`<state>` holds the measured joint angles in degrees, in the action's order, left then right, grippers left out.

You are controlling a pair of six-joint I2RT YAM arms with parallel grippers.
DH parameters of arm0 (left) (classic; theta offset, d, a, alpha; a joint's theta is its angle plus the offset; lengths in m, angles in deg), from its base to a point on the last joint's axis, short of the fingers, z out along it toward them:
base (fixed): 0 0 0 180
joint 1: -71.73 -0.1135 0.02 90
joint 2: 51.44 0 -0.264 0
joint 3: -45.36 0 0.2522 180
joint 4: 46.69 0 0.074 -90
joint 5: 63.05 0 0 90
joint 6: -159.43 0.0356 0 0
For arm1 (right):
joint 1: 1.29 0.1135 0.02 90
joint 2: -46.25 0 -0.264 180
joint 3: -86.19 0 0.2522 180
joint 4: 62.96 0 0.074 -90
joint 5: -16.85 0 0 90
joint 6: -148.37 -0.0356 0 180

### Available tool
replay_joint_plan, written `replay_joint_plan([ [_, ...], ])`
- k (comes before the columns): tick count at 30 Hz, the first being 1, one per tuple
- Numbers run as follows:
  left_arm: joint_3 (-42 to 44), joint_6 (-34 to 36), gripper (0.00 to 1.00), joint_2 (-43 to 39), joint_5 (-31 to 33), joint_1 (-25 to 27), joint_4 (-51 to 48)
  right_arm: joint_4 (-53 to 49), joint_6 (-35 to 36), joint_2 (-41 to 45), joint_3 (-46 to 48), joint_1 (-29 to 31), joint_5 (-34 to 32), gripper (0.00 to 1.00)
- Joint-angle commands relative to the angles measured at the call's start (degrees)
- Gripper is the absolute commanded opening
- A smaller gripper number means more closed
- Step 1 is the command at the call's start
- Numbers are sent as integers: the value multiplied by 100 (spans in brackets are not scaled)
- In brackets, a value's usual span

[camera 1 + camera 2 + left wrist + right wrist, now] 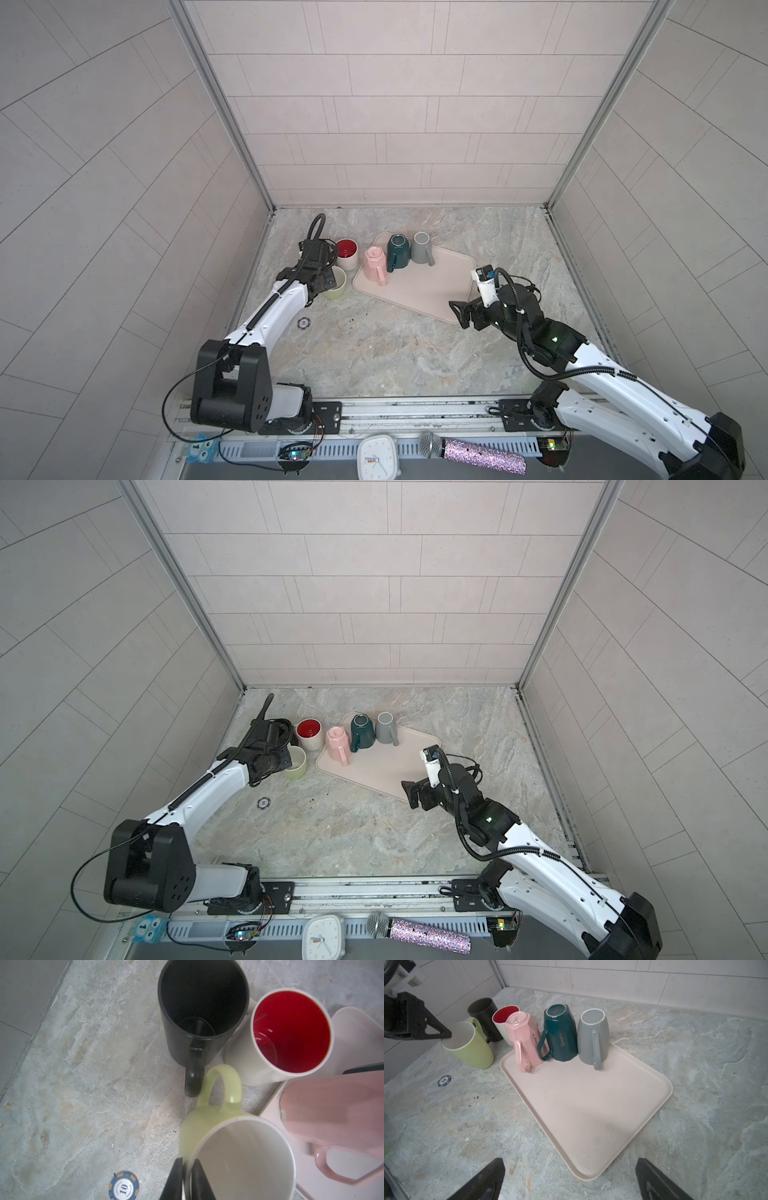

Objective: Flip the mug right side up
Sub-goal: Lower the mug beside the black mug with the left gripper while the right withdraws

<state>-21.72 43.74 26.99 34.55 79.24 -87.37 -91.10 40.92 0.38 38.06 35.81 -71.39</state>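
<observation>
While the left gripper (186, 1164) clamps the wall of the green mug (239, 1157) at the rim, one finger inside and one outside, the mug is mouth-up beside the tray's left corner. Whether its base rests on the marble counter (695, 1064) can't be told. It is white inside and empty.

Just beyond it stand the black mug (203, 1001) and the red-lined mug (291, 1030), both upright and empty.

At the far end of the pink tray (581, 1115), 3 mugs stand mouth-down in a row: pink mug (523, 1036), teal mug (560, 1030), grey mug (592, 1039). Their insides are hidden.

The right gripper (570, 1162) hovers at the tray's near corner w/ fingers spread wide, holding nothing. A poker chip (124, 1185) lies on the counter near the green mug.
</observation>
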Motion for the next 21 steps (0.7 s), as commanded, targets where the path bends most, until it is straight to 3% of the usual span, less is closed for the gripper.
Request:
replay_joint_plan([
  [1, -284, -72, 7, 82, -395, -32, 29, -478, -43, 220, -26, -11, 184, 100],
  [3, -262, -158, 7, 124, -515, -35, 55, -610, -50, 350, -26, -11, 176, 100],
  [6, -224, -229, 46, 9, -627, 8, 43, -770, -15, 561, -25, -12, 247, 100],
  [10, -100, -226, 69, -419, -584, 29, 8, -896, -42, 643, -33, -11, 359, 100],
  [16, -165, -39, 87, -949, -583, 122, -345, -997, -36, 536, -62, -19, 455, 100],
  [21, -457, 235, 90, -1237, -318, 430, -865, -1151, 16, -28, -355, -32, 314, 100],
])
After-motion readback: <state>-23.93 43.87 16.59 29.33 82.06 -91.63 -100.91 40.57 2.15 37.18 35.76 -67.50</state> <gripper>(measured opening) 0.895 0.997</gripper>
